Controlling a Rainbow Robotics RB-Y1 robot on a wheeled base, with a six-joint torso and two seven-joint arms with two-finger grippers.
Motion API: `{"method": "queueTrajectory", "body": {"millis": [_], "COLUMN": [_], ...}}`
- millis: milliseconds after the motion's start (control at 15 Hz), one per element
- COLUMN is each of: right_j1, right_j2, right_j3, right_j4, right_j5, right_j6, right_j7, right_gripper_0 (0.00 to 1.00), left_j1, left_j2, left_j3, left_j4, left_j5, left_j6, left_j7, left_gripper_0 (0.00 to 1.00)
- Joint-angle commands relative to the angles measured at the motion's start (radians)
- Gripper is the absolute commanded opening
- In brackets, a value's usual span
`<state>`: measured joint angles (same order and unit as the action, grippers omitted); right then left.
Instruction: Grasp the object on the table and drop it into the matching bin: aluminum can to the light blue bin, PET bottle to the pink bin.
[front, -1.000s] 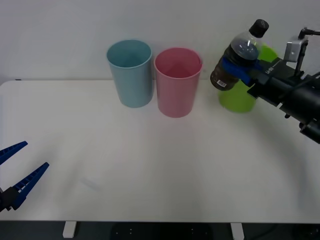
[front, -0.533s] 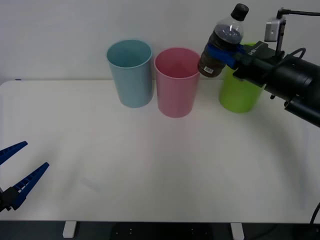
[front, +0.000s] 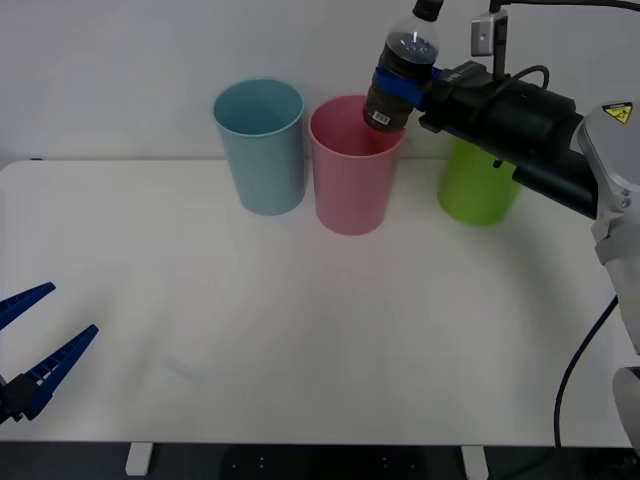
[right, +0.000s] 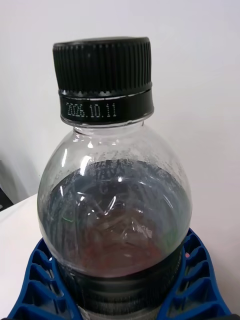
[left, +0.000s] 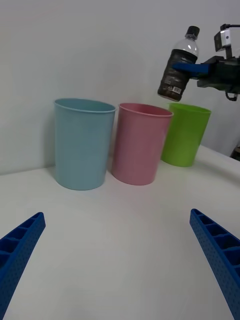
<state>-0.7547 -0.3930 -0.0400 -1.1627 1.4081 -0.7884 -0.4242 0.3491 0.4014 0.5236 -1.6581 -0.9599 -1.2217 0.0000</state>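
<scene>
Change: right end effector (front: 400, 82) and the PET bottle (front: 402, 68) have shifted leftward and higher since the earlier frames, from in front of the lime green bin (front: 478, 188) to above the right rim of the pink bin (front: 354, 166).
Right end effector: clenched around the bottle's dark brown body, blue ribbed fingers (right: 200, 280) wrapping both sides just below the clear shoulder.
PET bottle: held in the air, tilted a little, black cap (right: 102, 67) uppermost, base hanging over the pink bin's right edge, not inside it.
Bins: light blue bin (front: 260, 146), pink bin and lime green bin stand upright in a row at the back of the surface (front: 300, 330), pink in the middle.
Left end effector: (front: 35, 345) held well above the surface at its left edge, fingers spread apart and holding nothing, unchanged from before.
</scene>
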Motion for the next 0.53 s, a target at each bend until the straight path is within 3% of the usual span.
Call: {"method": "queueTrajectory", "body": {"millis": [67,533], "right_j1": [-0.072,-0.166], "right_j2": [0.043,0.114], "right_j3": [0.005,0.077], "right_j4": [0.104,0.232], "right_j5": [0.042,0.048], "right_j6": [0.035,0.178], "right_j7": [0.027,0.078], "right_gripper_0": [0.00,0.00], "left_j1": [0.000,0.000], "left_j2": [0.000,0.000], "left_j3": [0.000,0.000], "left_j4": [0.000,0.000], "left_j5": [0.000,0.000], "left_j6": [0.000,0.000], "left_j7": [0.000,0.000], "left_gripper_0": [1.00,1.00]}}
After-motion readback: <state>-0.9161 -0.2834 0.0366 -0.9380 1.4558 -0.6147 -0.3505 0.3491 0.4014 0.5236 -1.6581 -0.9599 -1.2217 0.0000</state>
